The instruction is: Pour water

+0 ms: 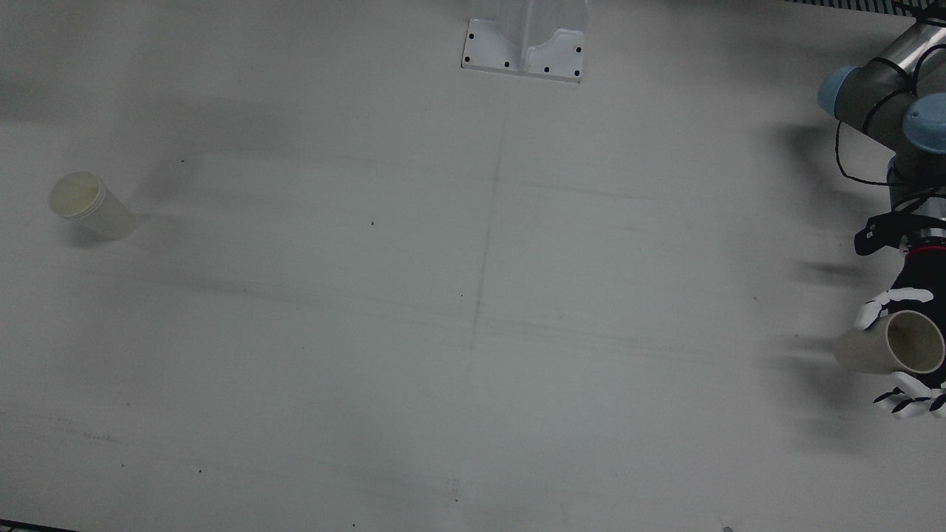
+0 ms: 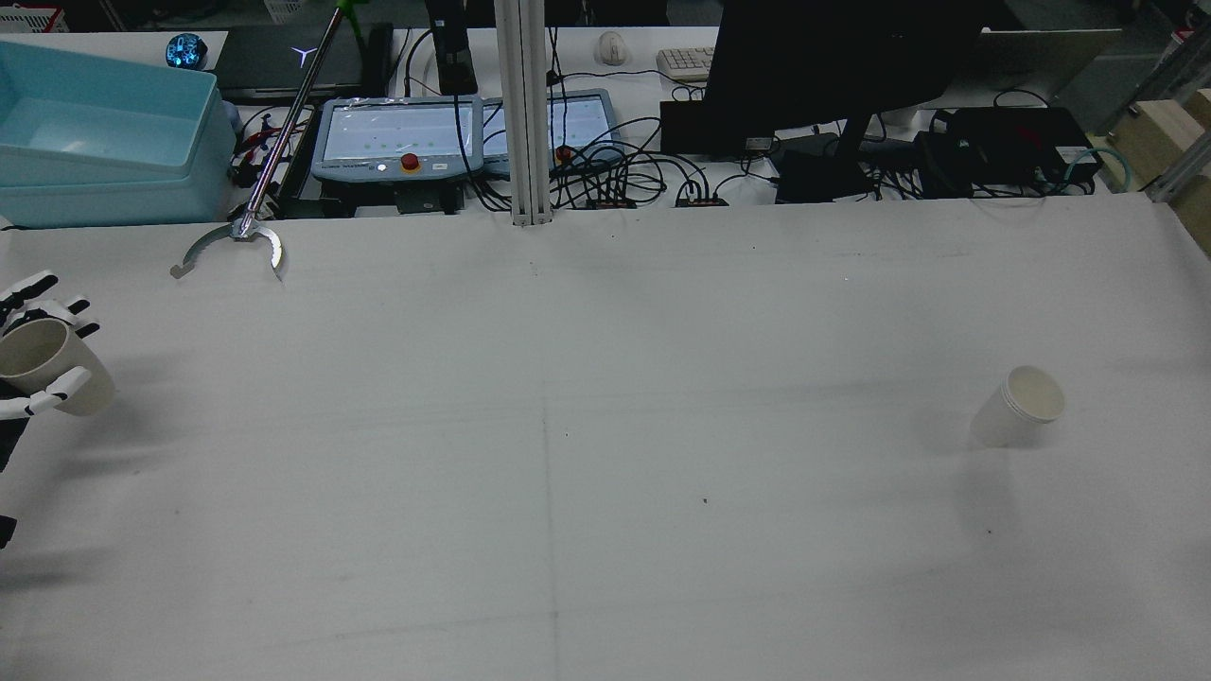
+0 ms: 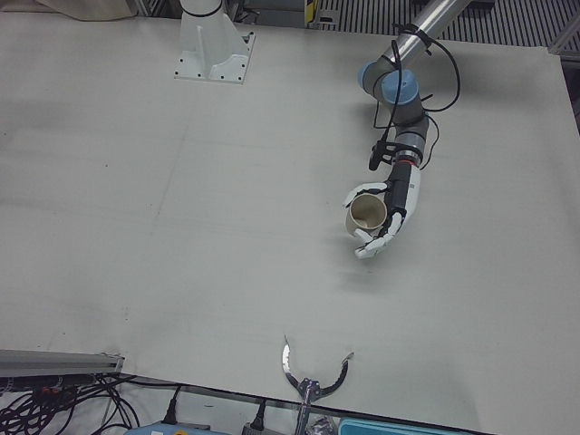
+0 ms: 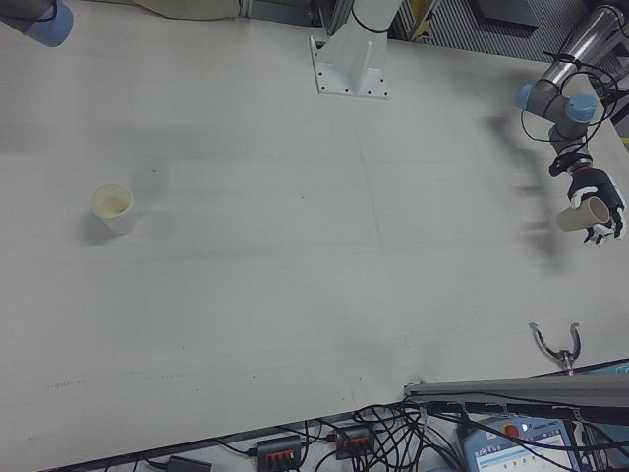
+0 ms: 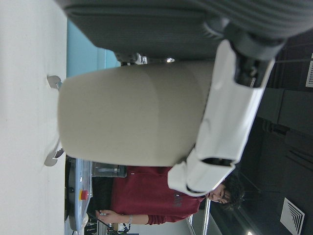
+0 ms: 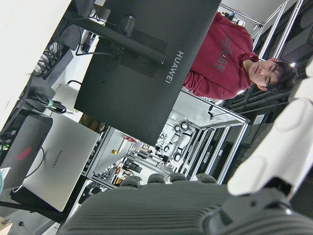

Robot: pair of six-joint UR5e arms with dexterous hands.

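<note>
Well, beige paper cup [image 3: 369, 215], upright

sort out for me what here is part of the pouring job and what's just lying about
Job: paper cup held in the left hand; second paper cup standing alone on the table.

Lying about: grabber tool, blue bin, control tablets.
</note>
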